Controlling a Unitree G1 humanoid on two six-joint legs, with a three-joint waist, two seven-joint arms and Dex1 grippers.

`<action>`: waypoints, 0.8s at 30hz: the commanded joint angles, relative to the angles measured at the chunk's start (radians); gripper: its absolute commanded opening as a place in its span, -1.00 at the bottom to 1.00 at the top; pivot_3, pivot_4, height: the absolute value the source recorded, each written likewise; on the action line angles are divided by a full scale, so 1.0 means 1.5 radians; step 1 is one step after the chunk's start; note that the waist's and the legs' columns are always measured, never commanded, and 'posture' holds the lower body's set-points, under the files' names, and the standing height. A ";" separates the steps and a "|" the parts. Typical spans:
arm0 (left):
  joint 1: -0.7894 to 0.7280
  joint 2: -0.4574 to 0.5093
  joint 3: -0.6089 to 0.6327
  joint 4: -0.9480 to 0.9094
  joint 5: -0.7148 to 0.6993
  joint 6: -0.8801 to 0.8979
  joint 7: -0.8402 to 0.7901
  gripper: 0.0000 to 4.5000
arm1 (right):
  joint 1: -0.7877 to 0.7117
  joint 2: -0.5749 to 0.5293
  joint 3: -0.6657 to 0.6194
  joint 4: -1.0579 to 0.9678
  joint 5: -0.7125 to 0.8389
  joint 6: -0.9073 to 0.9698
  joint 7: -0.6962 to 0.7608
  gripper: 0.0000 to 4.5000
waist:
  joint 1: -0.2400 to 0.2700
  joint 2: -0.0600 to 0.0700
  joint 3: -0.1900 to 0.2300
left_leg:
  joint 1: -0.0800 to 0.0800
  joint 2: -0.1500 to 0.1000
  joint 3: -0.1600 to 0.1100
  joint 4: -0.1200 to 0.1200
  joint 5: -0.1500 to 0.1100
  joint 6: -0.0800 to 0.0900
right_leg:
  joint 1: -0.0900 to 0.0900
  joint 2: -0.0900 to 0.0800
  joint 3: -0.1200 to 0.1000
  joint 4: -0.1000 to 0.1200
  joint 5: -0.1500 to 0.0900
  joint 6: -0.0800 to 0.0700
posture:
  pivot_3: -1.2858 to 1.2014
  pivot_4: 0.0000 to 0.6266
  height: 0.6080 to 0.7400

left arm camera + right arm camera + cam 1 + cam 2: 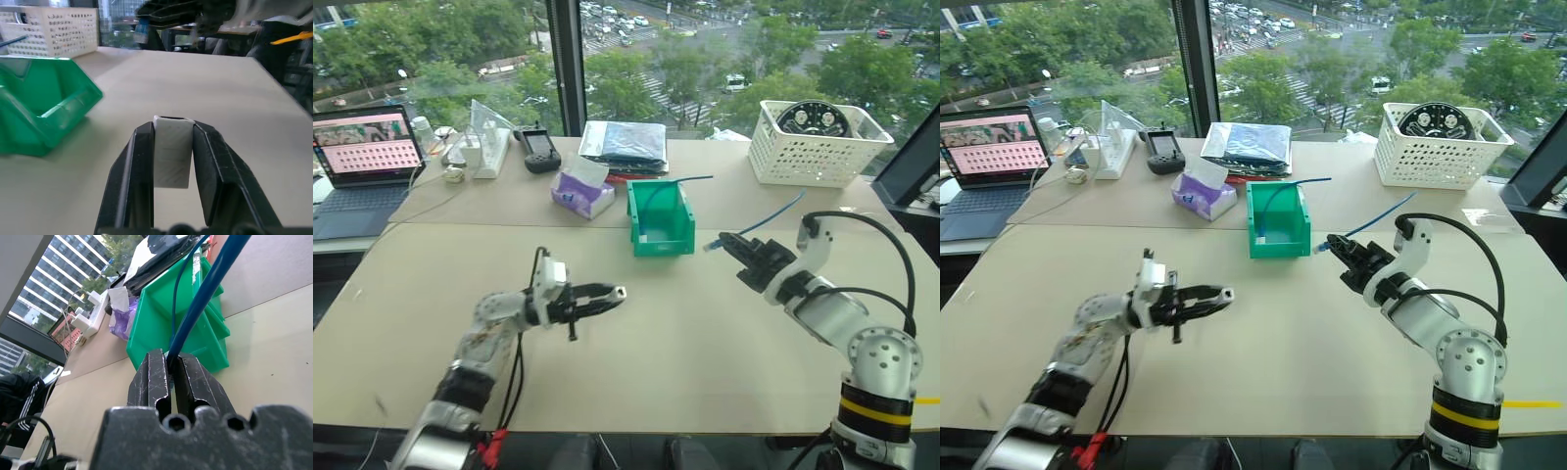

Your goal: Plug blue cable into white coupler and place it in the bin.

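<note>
My left jaws (615,293) clamp the white coupler (171,151) above the surface (685,323), while my right jaws (722,241), further right, pinch the blue cable (766,220) near the bin (660,219).

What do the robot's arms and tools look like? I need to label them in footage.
Both arms are silver-grey metal segments with black joints and looping black cables. The right arm has a yellow-and-black band near its base. The left tool and right tool each have two black fingers.
</note>
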 commanded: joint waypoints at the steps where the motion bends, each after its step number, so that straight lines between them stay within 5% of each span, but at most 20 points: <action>1: -0.036 -0.056 -0.043 0.043 0.093 -0.037 0.053 -0.70 | 0.022 0.027 0.011 -0.065 0.015 -0.035 -0.033 -1.00 | 0.000 0.000 0.000 | 0.000 0.000 0.000 0.000 0.000 0.000 | 0.000 0.000 0.000 0.000 0.000 0.000 | 0.03 -0.52 1.00; 9: -0.039 -0.111 -0.063 0.054 0.155 0.010 0.110 -0.70 | 0.076 0.100 0.080 -0.116 -0.025 -0.076 -0.077 -1.00 | -0.014 0.000 0.000 | 0.000 0.000 -0.001 0.000 0.000 0.001 | 0.000 0.000 0.000 0.001 0.000 0.000 | 0.03 -0.52 1.00; 24: -0.012 -0.120 -0.094 -0.029 0.194 0.152 0.125 -0.70 | 0.175 0.144 0.153 -0.123 -0.141 -0.118 -0.055 -1.00 | -0.013 0.000 0.000 | 0.001 0.000 -0.001 0.001 0.000 0.001 | 0.001 0.000 0.000 0.001 0.000 0.000 | 0.03 -0.52 1.00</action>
